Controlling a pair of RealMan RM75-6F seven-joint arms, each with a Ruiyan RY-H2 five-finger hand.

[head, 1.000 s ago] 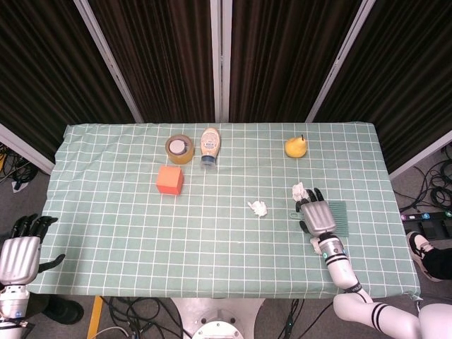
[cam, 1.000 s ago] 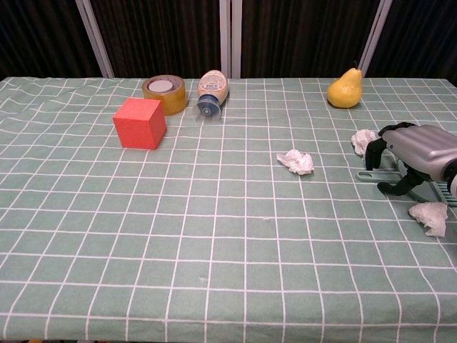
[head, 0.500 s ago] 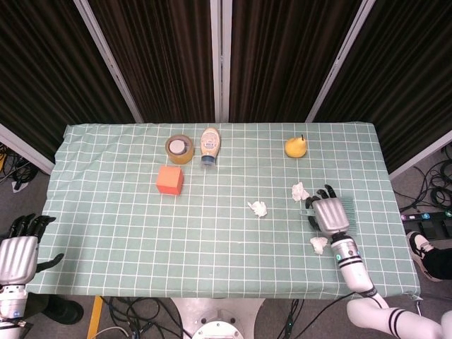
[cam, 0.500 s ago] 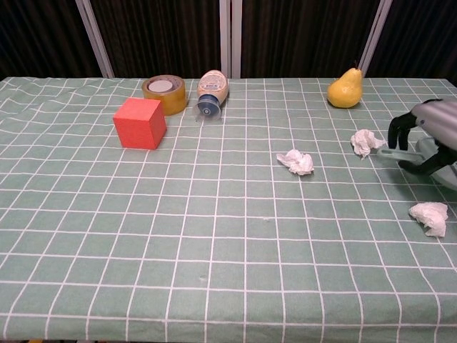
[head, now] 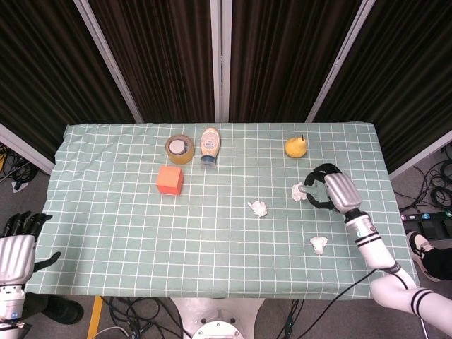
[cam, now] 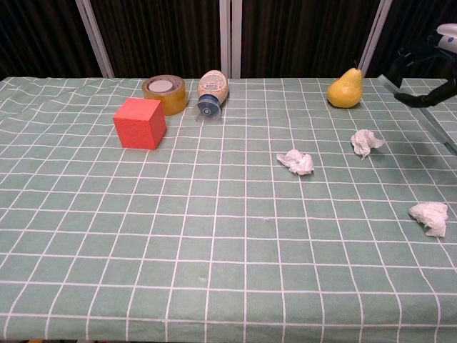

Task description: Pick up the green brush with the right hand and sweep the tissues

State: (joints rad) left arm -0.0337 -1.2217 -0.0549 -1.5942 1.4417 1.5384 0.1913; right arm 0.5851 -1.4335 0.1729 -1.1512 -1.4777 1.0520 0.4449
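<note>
Head view, item one: right hand, raised above the right side of the table, fingers curled around the green brush, of which only the pale handle tip shows beside the fingers. Chest view confirms the grasp at the upper right corner, hand lifted clear of the cloth, brush slanting down from it toward the frame edge.

Item two: tissues, three. One lies just beside the held brush; one sits nearer the table centre; one lies close to the near edge.

Item three: left hand, off the table's left corner, fingers spread, holding nothing.

Step in hand, as judged: pick-up done, sweeping not begun. Next move likely calls for lowering the bristles to the cloth beside a tissue and drawing across it.

Room: wide open cloth toward centre and left. Near-edge tissue could be pushed off the table. Pear stands behind the tissues, apart from them.
</note>
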